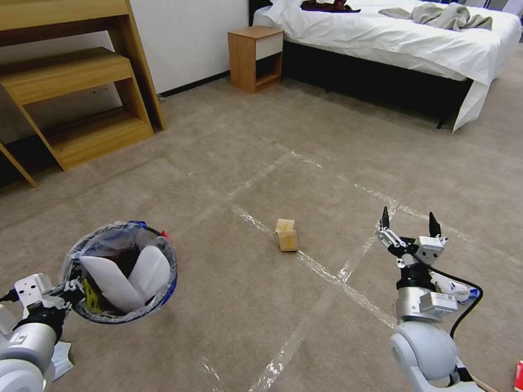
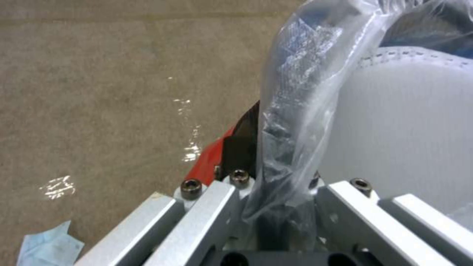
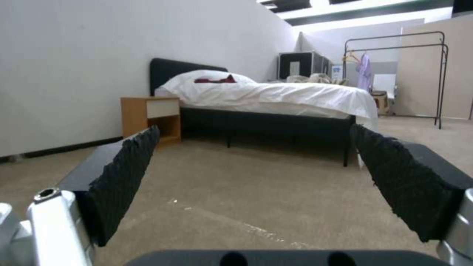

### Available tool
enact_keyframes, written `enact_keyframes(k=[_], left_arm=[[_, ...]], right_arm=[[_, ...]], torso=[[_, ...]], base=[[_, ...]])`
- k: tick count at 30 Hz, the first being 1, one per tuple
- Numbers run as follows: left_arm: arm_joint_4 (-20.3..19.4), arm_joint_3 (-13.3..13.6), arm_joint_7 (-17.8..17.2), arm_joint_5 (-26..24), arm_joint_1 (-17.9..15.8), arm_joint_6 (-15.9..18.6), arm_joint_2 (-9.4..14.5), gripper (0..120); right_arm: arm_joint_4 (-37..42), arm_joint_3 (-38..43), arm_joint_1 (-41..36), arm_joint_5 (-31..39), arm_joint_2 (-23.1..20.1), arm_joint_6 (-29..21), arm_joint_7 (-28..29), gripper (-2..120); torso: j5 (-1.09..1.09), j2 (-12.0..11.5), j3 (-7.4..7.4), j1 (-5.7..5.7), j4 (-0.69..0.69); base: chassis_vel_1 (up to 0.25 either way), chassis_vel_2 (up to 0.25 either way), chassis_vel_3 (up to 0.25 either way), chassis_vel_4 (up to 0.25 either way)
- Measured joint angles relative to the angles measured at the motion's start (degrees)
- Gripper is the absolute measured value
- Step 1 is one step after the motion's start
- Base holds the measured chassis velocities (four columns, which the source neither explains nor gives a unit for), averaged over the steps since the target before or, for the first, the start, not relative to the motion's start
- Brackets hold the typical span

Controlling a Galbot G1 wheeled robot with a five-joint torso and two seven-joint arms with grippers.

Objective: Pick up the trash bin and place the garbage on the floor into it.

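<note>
garbage ahead, a small tan crumpled paper bag [image 1: 286, 234], looks light and crushable; pinch its folded top. right gripper [image 1: 407, 222] gapes wide, left gripper [image 1: 73, 290] clamps the bag-lined round trash bin [image 1: 163, 291] rim.

- One trash bin [image 1: 122, 272], lined with one crinkled plastic bag [image 2: 291, 111].
- Two white slippers [image 1: 131, 277] standing inside the bin.
- One tan paper bag [image 1: 286, 235] on the floor [image 1: 261, 163], near the middle of the taped grid.
- One pale blue mask [image 2: 49, 247] lying on the carpet beside the left arm.
- One red piece of litter [image 1: 518, 375] at the floor's near right edge; what it is cannot be told.
- Two grippers: the left gripper [image 1: 73, 288] clamped on the bin's rim, the right gripper [image 1: 407, 220] with its fingers spread apart.
- One bed [image 1: 392, 38].
- One nightstand [image 1: 256, 57] at the wall beside the bed.
- One wooden shelf unit [image 1: 76, 81] at the far left corner.
- One clothes rack [image 3: 394, 74] beyond the bed.
</note>
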Motion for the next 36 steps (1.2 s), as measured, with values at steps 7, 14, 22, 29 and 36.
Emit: enact_keyframes(k=[7, 14, 22, 29, 36], left_arm=[[0.0, -0.2, -0.1, -0.2, 0.0, 0.0, 0.1, 1], [-0.1, -0.2, -0.2, -0.3, 0.2, 0.1, 0.0, 1], [-0.5, -0.8, -0.7, -0.3, 1.0, 0.8, -0.1, 1], [-0.5, -2.6, -1.8, -1.1, 1.5, 1.9, -0.6, 1], [0.2, -4.2, -2.6, -1.2, 1.3, 2.4, -1.6, 1]], right_arm=[[-0.4, -0.4, 0.1, -0.2, 0.0, 0.0, 0.0, 99], [-0.6, -0.7, 0.5, -0.2, -0.2, 0.0, 0.0, 98], [-0.6, -0.8, 1.0, 0.2, -0.7, -0.1, -0.1, 96], [-0.6, -1.0, 1.3, 0.5, -0.7, -0.3, 0.0, 96], [-0.9, -1.3, 1.8, 0.9, -0.6, -0.3, 0.0, 95]], torso=[[0.00, 0.0, 0.00, 0.00, 0.00], [0.00, 0.0, 0.00, 0.00, 0.00], [0.00, 0.0, 0.00, 0.00, 0.00], [0.00, 0.0, 0.00, 0.00, 0.00], [0.00, 0.0, 0.00, 0.00, 0.00]], base=[[-0.016, 0.013, 0.013, -0.021], [-0.004, 0.008, 0.005, -0.004], [0.000, 0.000, 0.000, 0.000], [-0.018, 0.013, 0.013, -0.012], [-0.011, 0.016, 0.007, -0.011]])
